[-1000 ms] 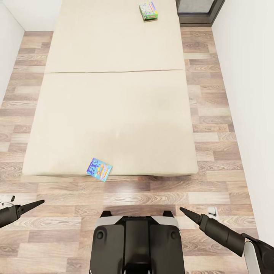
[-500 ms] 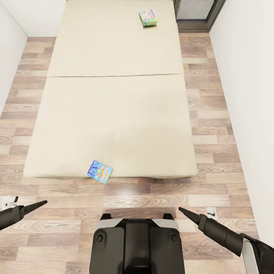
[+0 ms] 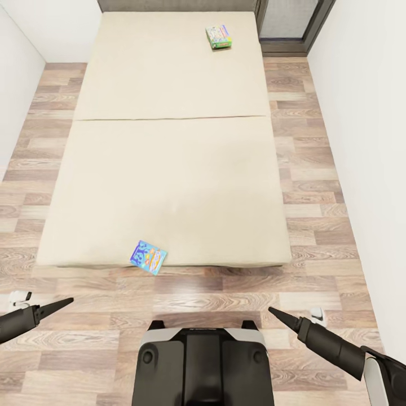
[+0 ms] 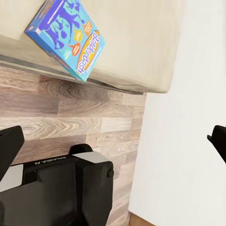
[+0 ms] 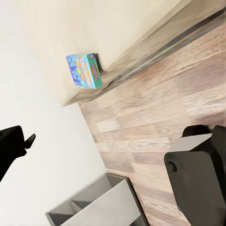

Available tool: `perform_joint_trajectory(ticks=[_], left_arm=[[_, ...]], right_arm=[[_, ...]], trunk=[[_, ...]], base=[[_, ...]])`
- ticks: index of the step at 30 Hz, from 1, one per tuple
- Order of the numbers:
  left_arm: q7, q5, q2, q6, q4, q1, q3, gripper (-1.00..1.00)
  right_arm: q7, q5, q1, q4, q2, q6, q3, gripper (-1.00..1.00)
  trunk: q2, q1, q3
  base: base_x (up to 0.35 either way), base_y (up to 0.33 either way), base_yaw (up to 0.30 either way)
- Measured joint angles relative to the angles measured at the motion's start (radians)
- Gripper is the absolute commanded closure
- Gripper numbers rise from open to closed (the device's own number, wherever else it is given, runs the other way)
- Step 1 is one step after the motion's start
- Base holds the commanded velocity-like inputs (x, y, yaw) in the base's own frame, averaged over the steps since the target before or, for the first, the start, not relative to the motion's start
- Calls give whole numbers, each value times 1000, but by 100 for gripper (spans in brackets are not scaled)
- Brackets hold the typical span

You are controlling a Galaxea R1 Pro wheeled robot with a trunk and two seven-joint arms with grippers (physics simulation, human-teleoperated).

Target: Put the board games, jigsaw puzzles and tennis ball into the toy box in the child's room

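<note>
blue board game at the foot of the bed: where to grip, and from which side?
Grip the blue board game by its near corner, which juts past the edge of the bed toward the robot. It lies flat, so a top pinch finds little; I'd come in from the floor side with the left gripper, jaws above and below the overhang.

The bed (image 3: 169, 158) carries two board games. The small blue box (image 3: 148, 256) lies flat at the near edge, overhanging it slightly, just left of the middle. The white-and-green box (image 3: 219, 35) lies near the far right corner. Both grippers, left (image 3: 66, 303) and right (image 3: 273, 311), hang over the wood-plank floor (image 3: 316, 225), empty, fingers wide apart.
</note>
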Motion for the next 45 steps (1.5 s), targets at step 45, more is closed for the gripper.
perform_joint_trajectory(ticks=[45], left_arm=[[165, -10, -50, -19, 11, -1, -67, -100]], right_arm=[[-2, 1, 0, -2, -12, 1, -98, -100]], trunk=[[0, 0, 74]], base=[[0, 0, 0]])
